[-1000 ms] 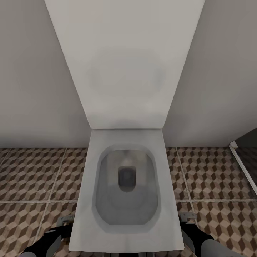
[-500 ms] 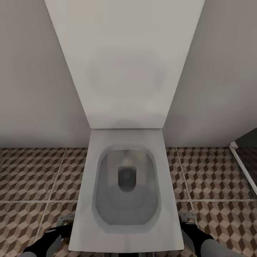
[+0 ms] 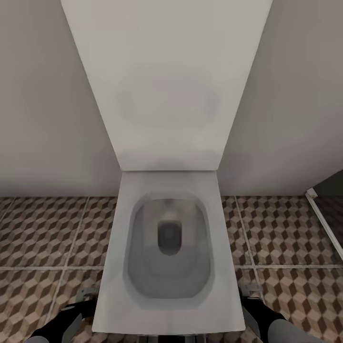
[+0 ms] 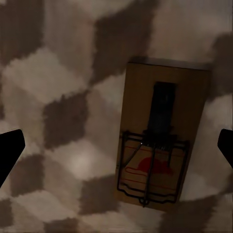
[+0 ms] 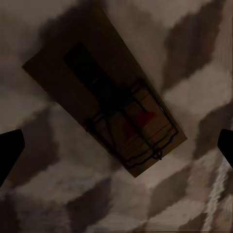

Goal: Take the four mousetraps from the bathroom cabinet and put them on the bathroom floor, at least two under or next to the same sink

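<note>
Mousetrap [image 4: 162,136] flat on floor [image 4: 63,97], spring-end nearer camera.

The white rectangular toilet [image 3: 167,257] looks like smooth glazed ceramic, its raised lid [image 3: 166,85] matt with a faint sheen. The cube-patterned brown, beige and white tiled floor [image 3: 47,233] reads flat and matt, with pale grout lines. The flat wooden mousetrap [image 4: 162,133] in the left wrist view shows light bare wood (a red print near one end) under dark thin wire. The other wooden mousetrap [image 5: 104,109] looks darker, same wire. The grey wall [image 3: 43,95] is plain and matt.
</note>
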Tool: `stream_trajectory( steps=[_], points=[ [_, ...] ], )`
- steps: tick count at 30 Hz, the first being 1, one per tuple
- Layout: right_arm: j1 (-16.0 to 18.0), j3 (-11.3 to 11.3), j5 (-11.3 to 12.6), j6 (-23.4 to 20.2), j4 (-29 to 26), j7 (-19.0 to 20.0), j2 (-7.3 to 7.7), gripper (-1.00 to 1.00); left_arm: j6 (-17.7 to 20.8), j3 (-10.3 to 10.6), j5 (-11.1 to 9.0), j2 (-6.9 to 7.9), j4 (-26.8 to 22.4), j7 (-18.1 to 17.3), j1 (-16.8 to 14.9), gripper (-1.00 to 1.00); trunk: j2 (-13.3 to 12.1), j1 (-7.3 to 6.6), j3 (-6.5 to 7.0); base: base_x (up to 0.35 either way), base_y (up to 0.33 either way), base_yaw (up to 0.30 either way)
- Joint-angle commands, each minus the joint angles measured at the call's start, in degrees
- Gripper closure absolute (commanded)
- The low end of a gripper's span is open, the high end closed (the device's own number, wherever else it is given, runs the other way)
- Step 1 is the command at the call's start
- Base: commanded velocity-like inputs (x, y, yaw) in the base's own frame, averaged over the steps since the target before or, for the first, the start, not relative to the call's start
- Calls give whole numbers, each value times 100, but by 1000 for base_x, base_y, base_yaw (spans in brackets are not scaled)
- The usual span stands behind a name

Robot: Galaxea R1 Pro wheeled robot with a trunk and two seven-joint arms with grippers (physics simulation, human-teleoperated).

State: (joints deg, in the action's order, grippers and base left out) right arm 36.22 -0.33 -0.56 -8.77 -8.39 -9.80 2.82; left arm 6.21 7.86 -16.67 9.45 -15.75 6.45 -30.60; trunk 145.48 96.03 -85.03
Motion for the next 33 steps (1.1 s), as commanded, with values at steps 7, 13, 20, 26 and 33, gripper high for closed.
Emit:
stream_trajectory(
  steps=[7, 13, 20, 26, 33],
  points=[
    [-1, -2, -6, -37, -14, -13, -1, -100, 32, 47, -55, 5, -14, 40, 1, -100, 1, -2, -3, -233, 0, 0],
    [-1, -2, -6, -37, -14, -13, -1, -100, 30, 47, -55, 5, -15, 36, 1, -100, 1, -2, -3, -316, 0, 0],
    [-1, -2, -6, -37, -13, -13, -1, -100, 29, 45, -55, 5, -14, 33, 1, -100, 1, -2, -3, -338, 0, 0],
    [-1, -2, -6, -37, -14, -13, -1, -100, 29, 41, -55, 5, -15, 27, 1, -100, 1, -2, -3, -343, 0, 0],
    [-1, -2, -6, -37, -13, -10, -1, -100, 29, 40, -55, 5, -15, 22, 1, -100, 1, -2, -3, -345, 0, 0]
  ],
)
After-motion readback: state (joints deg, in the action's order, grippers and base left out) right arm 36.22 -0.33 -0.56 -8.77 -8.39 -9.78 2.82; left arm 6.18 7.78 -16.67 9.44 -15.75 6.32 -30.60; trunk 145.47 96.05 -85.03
